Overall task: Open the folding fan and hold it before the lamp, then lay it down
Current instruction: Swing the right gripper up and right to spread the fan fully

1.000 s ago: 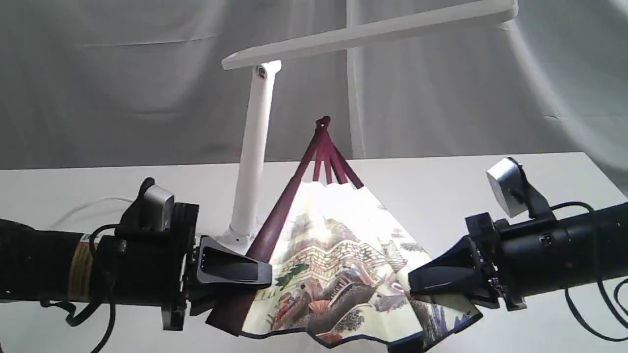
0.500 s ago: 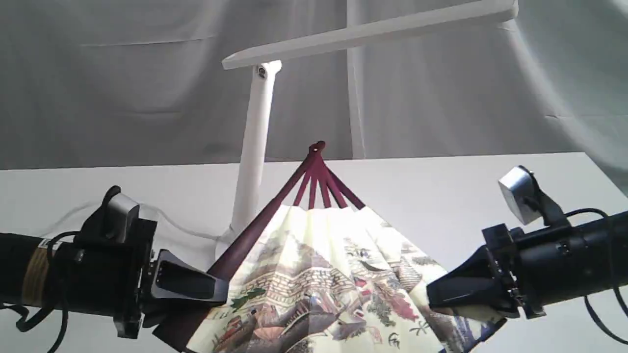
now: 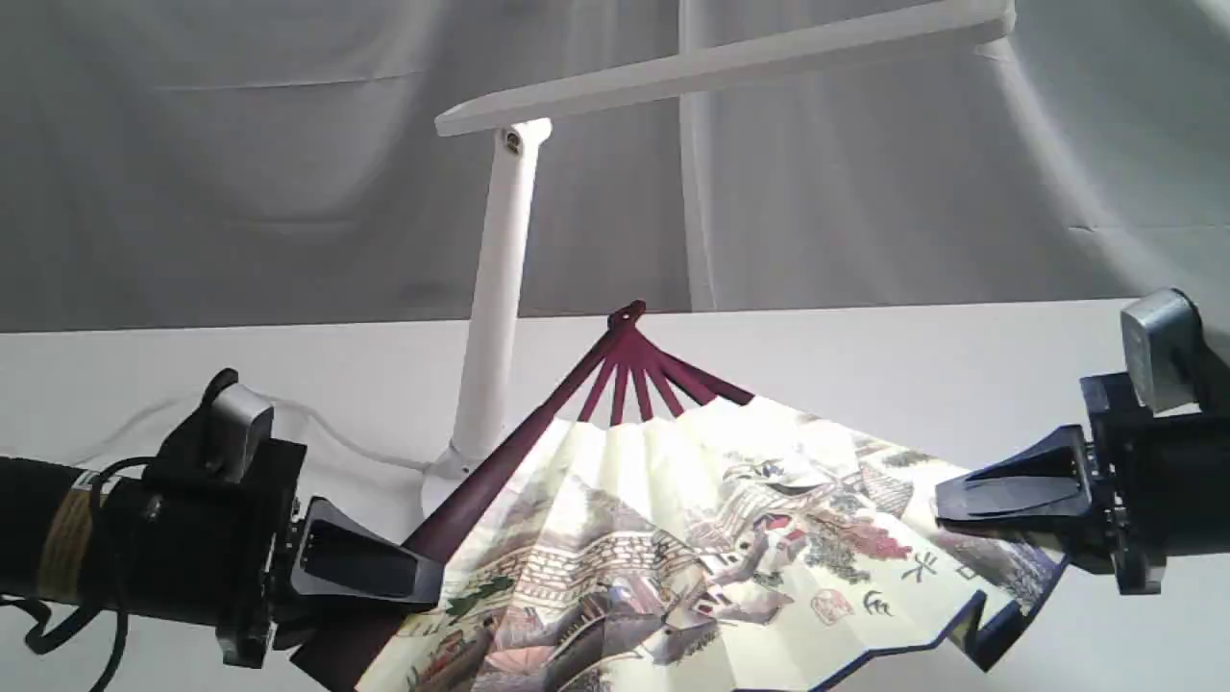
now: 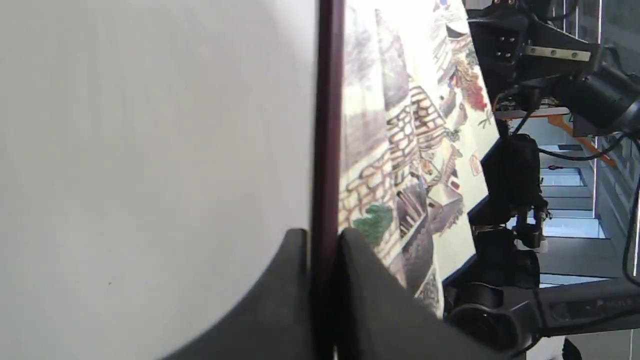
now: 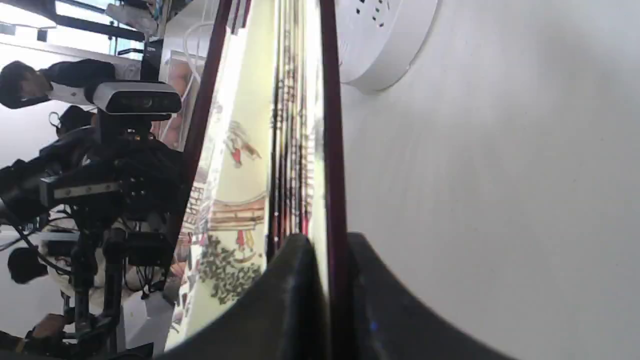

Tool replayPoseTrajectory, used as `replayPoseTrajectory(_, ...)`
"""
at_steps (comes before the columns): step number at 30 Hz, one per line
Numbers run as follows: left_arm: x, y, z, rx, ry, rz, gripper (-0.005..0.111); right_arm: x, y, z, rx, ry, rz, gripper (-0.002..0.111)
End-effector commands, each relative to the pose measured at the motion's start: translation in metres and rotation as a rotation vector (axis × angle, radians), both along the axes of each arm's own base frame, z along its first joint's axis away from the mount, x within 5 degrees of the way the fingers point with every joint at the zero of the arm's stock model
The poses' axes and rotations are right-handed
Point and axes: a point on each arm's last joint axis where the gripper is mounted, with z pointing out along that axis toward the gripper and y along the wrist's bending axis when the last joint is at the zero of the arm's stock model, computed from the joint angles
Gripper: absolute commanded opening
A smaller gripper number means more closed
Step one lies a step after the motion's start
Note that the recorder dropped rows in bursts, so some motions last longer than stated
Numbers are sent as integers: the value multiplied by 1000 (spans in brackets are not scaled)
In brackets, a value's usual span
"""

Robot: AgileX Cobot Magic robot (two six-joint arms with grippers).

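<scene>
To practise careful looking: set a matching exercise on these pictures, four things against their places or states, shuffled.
Column one:
1 folding fan
2 lamp
3 left pincer
4 right pincer

Column two:
a shut on the fan's edge by the black characters
b white, upright behind the fan
c spread open
d shut on the fan's edge nearest the lamp

Pairs: 1-c, 2-b, 3-d, 4-a

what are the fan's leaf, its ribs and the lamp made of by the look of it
The folding fan: its leaf looks like matte cream paper, sharply pleated and printed. Its ribs: dark maroon slats with a slight sheen, perhaps lacquered wood or bamboo; which is unclear. The lamp: smooth white plastic by its look, evenly coloured on stem and bar head.
</scene>
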Motion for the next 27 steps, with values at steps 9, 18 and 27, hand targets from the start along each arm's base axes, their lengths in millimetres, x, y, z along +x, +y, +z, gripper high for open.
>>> replayPoseTrajectory(9,12,39,2,29,-3,143,0,13,-13,6,46,-42,-196,0)
replayPoseTrajectory(18,11,39,1,29,-1,142,0,25,-17,18,56,-100,-223,0)
replayPoseTrajectory(27,11,36,1,29,0,134,0,44,-26,32,-9,-152,-287,0)
